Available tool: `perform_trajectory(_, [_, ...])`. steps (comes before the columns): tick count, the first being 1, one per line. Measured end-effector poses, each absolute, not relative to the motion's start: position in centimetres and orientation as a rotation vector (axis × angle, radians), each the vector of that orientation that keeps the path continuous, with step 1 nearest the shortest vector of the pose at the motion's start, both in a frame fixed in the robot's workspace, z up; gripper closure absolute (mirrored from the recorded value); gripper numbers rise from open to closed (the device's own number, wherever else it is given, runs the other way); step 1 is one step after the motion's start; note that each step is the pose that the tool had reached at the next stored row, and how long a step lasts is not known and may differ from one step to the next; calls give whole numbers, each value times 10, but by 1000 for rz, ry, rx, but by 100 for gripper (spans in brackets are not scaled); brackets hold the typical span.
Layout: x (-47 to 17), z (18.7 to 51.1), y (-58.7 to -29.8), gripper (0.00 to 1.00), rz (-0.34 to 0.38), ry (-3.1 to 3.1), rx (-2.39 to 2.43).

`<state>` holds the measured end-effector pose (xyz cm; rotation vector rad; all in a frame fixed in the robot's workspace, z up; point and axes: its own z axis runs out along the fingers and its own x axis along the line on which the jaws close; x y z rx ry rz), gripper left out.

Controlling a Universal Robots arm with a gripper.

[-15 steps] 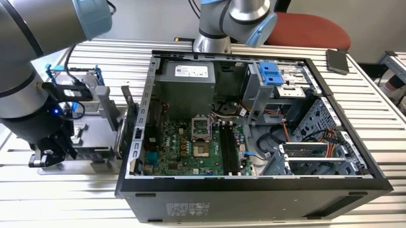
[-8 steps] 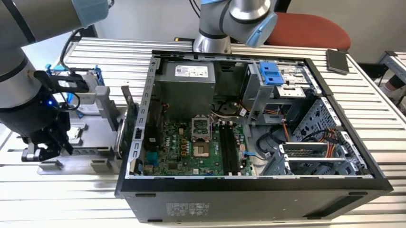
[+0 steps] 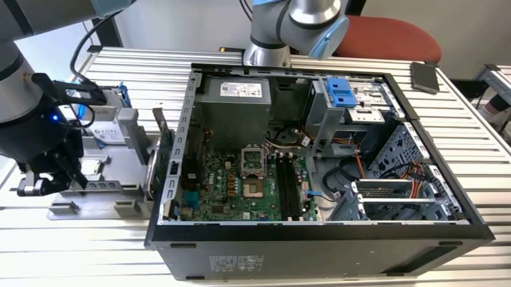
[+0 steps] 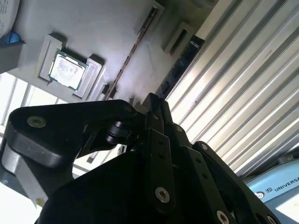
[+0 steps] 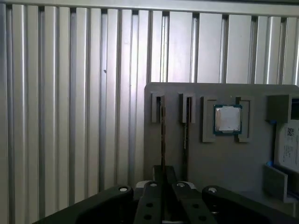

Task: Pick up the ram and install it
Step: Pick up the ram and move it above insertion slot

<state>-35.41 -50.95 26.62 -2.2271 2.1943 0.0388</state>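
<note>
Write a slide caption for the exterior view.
Robot gripper poised at a grey parts tray, beside an open computer case on a ribbed metal table.

Brand lettering on blue arm cap (image 4: pixel 274 189).

A robotics lab bench – ribbed aluminium-profile tabletop (image 3: pixel 80 251), opened black desktop computer case (image 3: pixel 319 254), grey slotted parts fixture (image 3: pixel 112 170).

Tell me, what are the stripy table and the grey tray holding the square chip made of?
The table looks like bare metal, probably aluminium: silvery ribs with bright glints. The grey tray looks like matte plastic: dull, even grey, no shine. The square chip has a pale, metal-looking lid.
</note>
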Motion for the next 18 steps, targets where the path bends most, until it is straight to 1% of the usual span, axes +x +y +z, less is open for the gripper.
perform_trajectory(18, [-354,297,-509,100,39,2194,-2227])
